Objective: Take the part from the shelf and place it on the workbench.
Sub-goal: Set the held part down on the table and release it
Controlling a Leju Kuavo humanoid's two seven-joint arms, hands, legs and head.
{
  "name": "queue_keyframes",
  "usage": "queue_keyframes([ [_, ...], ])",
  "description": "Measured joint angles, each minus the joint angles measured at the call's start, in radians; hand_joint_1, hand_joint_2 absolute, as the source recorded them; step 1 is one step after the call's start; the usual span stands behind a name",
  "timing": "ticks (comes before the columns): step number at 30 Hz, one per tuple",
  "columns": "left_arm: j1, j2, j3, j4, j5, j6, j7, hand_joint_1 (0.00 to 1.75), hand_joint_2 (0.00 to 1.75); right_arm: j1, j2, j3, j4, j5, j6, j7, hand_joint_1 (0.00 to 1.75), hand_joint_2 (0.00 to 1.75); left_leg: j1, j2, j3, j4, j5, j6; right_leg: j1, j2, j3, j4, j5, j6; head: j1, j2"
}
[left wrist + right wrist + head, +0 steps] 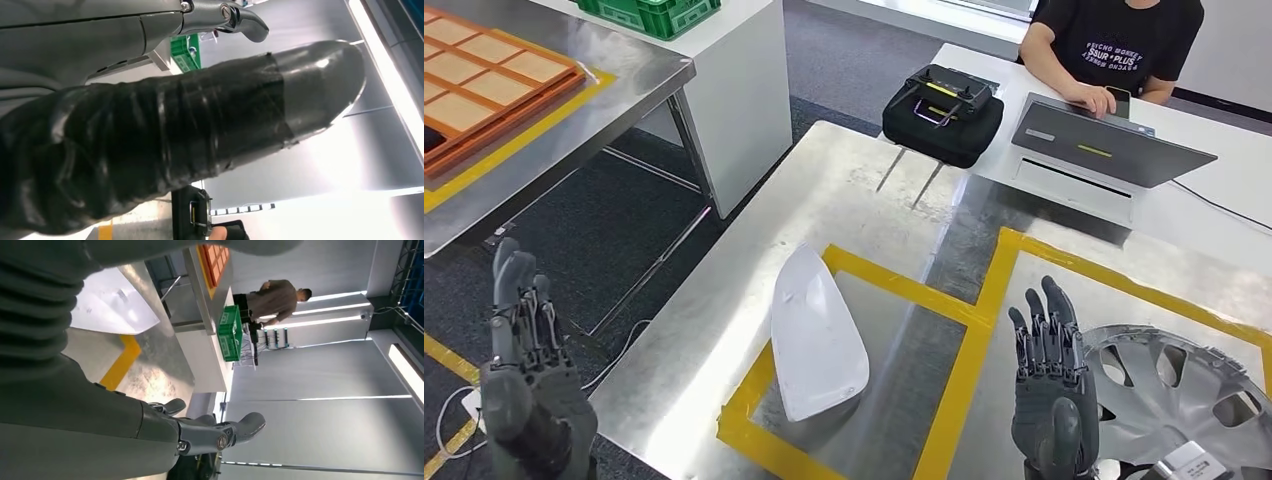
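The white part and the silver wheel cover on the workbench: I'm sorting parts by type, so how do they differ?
The white part is smooth, solid and pointed at one end; the wheel cover is round and silver, with openings between spokes. The white part lies across the left edge of the left yellow-taped box; the wheel cover sits in the right box, cut off by the picture's edge. Both rest on the metal workbench, untouched by either hand.

The person's black T-shirt [1124, 40] carries white print, partly legible as "SSUR PLUS".
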Motion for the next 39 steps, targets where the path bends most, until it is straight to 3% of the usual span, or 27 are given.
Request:
queue_keyframes([
  [2,-0.003,-0.004,-0.013,0.009,-0.004,0.003,0.005,0.0,0.0,0.006,-0.001,-0.011,-0.002,0.003,0.004,0.002,0.0,0.0,-0.001,0.001,0.001,-0.003,0.003,0.004,0.0,0.0,-0.052,0.126,-0.073,0.001,0.01,0.0],
  [4,-0.001,-0.006,-0.022,0.017,-0.011,0.004,0.007,0.0,0.0,0.011,-0.001,-0.018,-0.002,0.007,0.009,0.008,0.0,0.0,-0.004,0.001,-0.001,-0.001,0.004,0.005,0.0,0.0,-0.086,0.216,-0.112,-0.001,0.017,0.0],
  [5,0.003,-0.006,-0.025,0.02,-0.015,0.005,0.007,0.0,0.0,0.012,-0.001,-0.019,-0.002,0.01,0.012,0.012,0.0,0.0,-0.005,0.001,-0.003,0.0,0.004,0.005,0.001,0.0,-0.078,0.209,-0.102,-0.004,0.02,0.0],
  [6,0.009,-0.006,-0.026,0.021,-0.02,0.006,0.008,0.0,0.0,0.011,-0.001,-0.019,-0.002,0.015,0.015,0.016,0.0,0.0,-0.007,0.0,-0.004,0.002,0.004,0.004,0.002,0.0,-0.051,0.163,-0.077,-0.009,0.022,0.0],
  [9,0.028,-0.007,-0.027,0.021,-0.027,0.009,0.009,0.0,0.0,0.005,-0.001,-0.015,-0.002,0.033,0.013,0.026,0.0,0.0,-0.012,-0.002,-0.005,0.006,0.006,-0.002,0.01,-0.001,0.052,-0.025,-0.004,-0.03,0.025,0.0],
  [13,0.047,-0.007,-0.026,0.018,-0.018,0.012,0.001,0.0,0.0,-0.007,0.0,-0.001,-0.002,0.045,-0.005,0.034,0.0,0.0,-0.009,-0.003,-0.008,0.005,0.01,-0.027,0.017,-0.004,0.07,-0.07,0.017,-0.05,0.022,0.0],
  [15,0.055,-0.007,-0.026,0.017,-0.012,0.012,-0.004,0.0,0.0,-0.01,0.001,0.008,-0.002,0.047,-0.011,0.036,0.0,0.0,-0.008,-0.003,-0.027,0.041,-0.022,-0.04,0.01,-0.009,0.079,-0.084,0.034,-0.061,0.015,0.0],
  [18,0.063,-0.007,-0.025,0.017,-0.005,0.012,-0.005,0.0,0.0,-0.014,0.001,0.023,-0.002,0.058,-0.018,0.04,0.0,0.0,0.003,-0.002,-0.089,0.214,-0.126,-0.06,0.005,-0.013,0.074,-0.088,0.047,-0.067,-0.005,0.0],
  [19,0.066,-0.007,-0.024,0.017,-0.002,0.012,-0.005,0.0,0.0,-0.014,0.001,0.027,-0.001,0.062,-0.021,0.041,0.0,0.0,0.006,-0.001,-0.101,0.257,-0.142,-0.065,0.004,-0.014,0.07,-0.086,0.049,-0.065,-0.01,0.0],
  [20,0.068,-0.007,-0.024,0.017,0.0,0.012,-0.004,0.0,0.0,-0.015,0.001,0.032,-0.001,0.066,-0.024,0.043,0.0,0.0,0.009,-0.001,-0.097,0.266,-0.139,-0.07,0.003,-0.014,0.066,-0.083,0.05,-0.064,-0.013,0.0],
  [21,0.069,-0.007,-0.024,0.017,0.002,0.012,-0.001,0.0,0.0,-0.017,0.001,0.037,-0.001,0.067,-0.027,0.044,0.0,0.0,0.012,0.0,-0.073,0.234,-0.12,-0.072,0.0,-0.015,0.063,-0.079,0.05,-0.061,-0.016,0.0],
  [23,0.067,-0.007,-0.024,0.015,0.004,0.012,0.005,0.0,0.0,-0.022,0.001,0.045,-0.001,0.069,-0.031,0.048,0.0,0.0,0.017,0.0,0.006,0.106,-0.076,-0.076,-0.002,-0.014,0.055,-0.065,0.047,-0.051,-0.023,0.0],
  [25,0.066,-0.007,-0.023,0.011,0.003,0.012,0.009,0.0,0.0,-0.027,0.001,0.048,-0.002,0.07,-0.032,0.05,0.0,0.0,0.017,-0.003,0.055,0.025,-0.062,-0.067,-0.001,-0.013,0.045,-0.05,0.043,-0.036,-0.03,0.0],
  [29,0.064,-0.006,-0.022,0.007,0.004,0.012,0.016,0.0,0.0,-0.031,0.001,0.056,-0.002,0.073,-0.036,0.052,0.0,0.0,0.013,-0.007,0.046,0.021,-0.05,-0.033,-0.004,-0.012,0.024,-0.034,0.041,-0.009,-0.023,0.0],
  [31,0.063,-0.004,-0.022,0.004,0.01,0.012,0.022,0.0,0.0,-0.033,0.0,0.06,-0.002,0.08,-0.044,0.055,0.0,0.0,0.014,-0.006,0.037,0.018,-0.041,-0.018,-0.005,-0.012,-0.009,0.038,-0.014,-0.005,-0.011,0.0],
  [33,0.063,-0.002,-0.021,0.001,0.021,0.012,0.023,0.0,0.0,-0.034,0.0,0.066,-0.002,0.087,-0.057,0.059,0.0,0.0,0.007,-0.005,0.024,0.019,-0.033,-0.009,-0.005,-0.012,-0.054,0.163,-0.086,-0.005,0.002,0.0],
  [34,0.062,-0.001,-0.021,0.0,0.027,0.012,0.022,0.0,0.0,-0.033,-0.001,0.069,-0.002,0.09,-0.064,0.06,0.0,0.0,0.003,-0.005,0.017,0.021,-0.028,-0.006,-0.004,-0.012,-0.068,0.212,-0.108,-0.007,0.006,0.0],
  [35,0.062,0.001,-0.02,0.0,0.034,0.012,0.02,0.0,0.0,-0.033,-0.001,0.071,-0.002,0.092,-0.07,0.061,0.0,0.0,-0.001,-0.005,0.009,0.023,-0.024,-0.004,-0.001,-0.012,-0.069,0.23,-0.111,-0.011,0.009,0.0],
  [36,0.062,0.002,-0.02,0.0,0.039,0.012,0.017,0.0,0.0,-0.032,-0.002,0.073,-0.002,0.094,-0.076,0.061,0.0,0.0,-0.004,-0.005,0.001,0.025,-0.02,-0.002,0.002,-0.012,-0.051,0.21,-0.097,-0.017,0.01,0.0],
  [39,0.06,0.004,-0.019,0.0,0.053,0.012,0.001,0.0,0.0,-0.032,-0.008,0.078,-0.003,0.097,-0.092,0.062,0.0,0.0,-0.012,-0.005,-0.013,0.029,-0.007,-0.003,0.019,-0.014,0.057,0.021,-0.031,-0.049,0.014,0.0],
])
